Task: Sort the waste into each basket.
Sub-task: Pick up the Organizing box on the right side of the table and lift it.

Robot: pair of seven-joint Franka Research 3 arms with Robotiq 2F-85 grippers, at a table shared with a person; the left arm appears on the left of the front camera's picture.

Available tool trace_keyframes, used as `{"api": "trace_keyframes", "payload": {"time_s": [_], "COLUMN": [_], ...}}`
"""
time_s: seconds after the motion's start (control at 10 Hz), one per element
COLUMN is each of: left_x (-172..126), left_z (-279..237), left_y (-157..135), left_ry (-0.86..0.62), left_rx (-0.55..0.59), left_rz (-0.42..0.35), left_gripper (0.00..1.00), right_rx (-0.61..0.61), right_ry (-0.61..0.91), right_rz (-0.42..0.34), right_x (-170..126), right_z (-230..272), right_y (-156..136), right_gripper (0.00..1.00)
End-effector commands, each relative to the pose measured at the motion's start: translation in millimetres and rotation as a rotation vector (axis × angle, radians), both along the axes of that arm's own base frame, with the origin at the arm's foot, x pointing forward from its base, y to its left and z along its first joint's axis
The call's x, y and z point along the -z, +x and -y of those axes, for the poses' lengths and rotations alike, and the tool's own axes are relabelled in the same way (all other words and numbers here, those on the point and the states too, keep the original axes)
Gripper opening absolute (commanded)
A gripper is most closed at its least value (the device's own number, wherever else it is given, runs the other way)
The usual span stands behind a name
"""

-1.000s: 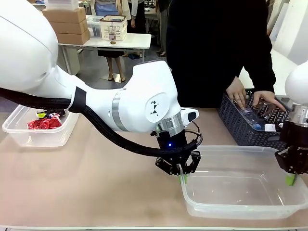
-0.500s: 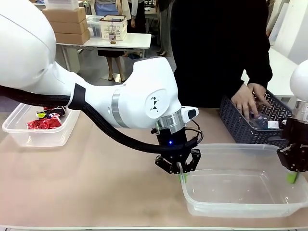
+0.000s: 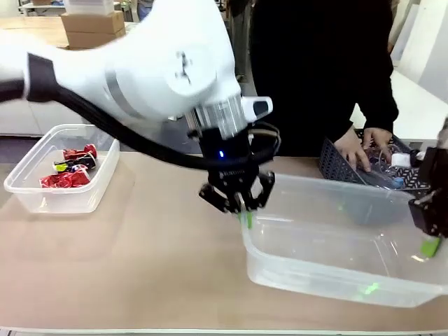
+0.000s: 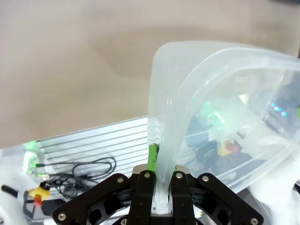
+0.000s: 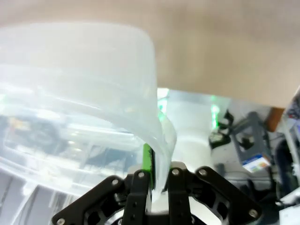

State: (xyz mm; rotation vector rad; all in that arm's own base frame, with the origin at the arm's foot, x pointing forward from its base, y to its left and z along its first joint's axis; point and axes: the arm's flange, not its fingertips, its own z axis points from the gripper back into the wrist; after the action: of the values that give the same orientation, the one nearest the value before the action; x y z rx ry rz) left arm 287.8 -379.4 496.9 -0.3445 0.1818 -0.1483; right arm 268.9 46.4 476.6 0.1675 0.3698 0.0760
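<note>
Above the table (image 3: 140,245), left gripper (image 3: 241,213) and right gripper (image 3: 428,241) each clamp the empty tub's (image 3: 336,273) rim, holding it tilted.

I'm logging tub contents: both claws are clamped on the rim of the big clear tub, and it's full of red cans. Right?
Not quite. Both the left claw and the right claw are clamped on the rim of the big clear tub, but the front view shows it empty. The red cans lie in the smaller clear tub at the table's left.
</note>
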Motion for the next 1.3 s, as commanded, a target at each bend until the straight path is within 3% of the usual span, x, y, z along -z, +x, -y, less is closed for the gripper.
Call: {"api": "trace_keyframes", "payload": {"time_s": [0.0, 0.3, 0.4, 0.6, 0.8, 0.9, 1.2], "left_x": [-30.3, -46.8, -41.1, -19.5, -0.5, -27.2, -27.2], "left_z": [-77.5, -162.6, -182.0, -200.8, -208.5, -166.0, -166.0], "left_y": [27.6, 28.8, 18.8, 9.3, 19.4, 8.7, 8.7], "left_ry": [0.001, -0.012, -0.015, 0.02, -0.037, -0.045, -0.045], "left_rx": [-0.074, -0.203, -0.227, -0.214, -0.198, -0.205, -0.205], "left_rz": [0.046, 0.074, 0.09, 0.09, 0.096, 0.079, 0.079], "left_gripper": [0.0, 0.0, 0.0, 0.0, 0.0, 0.0, 0.0], "right_rx": [-0.057, 0.02, 0.083, 0.066, 0.024, 0.043, 0.043], "right_ry": [0.019, 0.082, 0.054, 0.02, -0.071, 0.082, 0.082], "right_rz": [-0.074, -0.062, -0.05, -0.087, -0.087, -0.088, -0.088], "right_x": [-45.2, -66.8, -65.4, -62.8, -54.8, -48.5, -48.5], "right_z": [-12.7, -55.0, -67.3, -90.2, -104.7, -131.5, -131.5], "right_y": [24.0, 63.0, 86.2, 115.8, 121.3, 109.6, 109.6], "right_gripper": [0.0, 0.0, 0.0, 0.0, 0.0, 0.0, 0.0]}}
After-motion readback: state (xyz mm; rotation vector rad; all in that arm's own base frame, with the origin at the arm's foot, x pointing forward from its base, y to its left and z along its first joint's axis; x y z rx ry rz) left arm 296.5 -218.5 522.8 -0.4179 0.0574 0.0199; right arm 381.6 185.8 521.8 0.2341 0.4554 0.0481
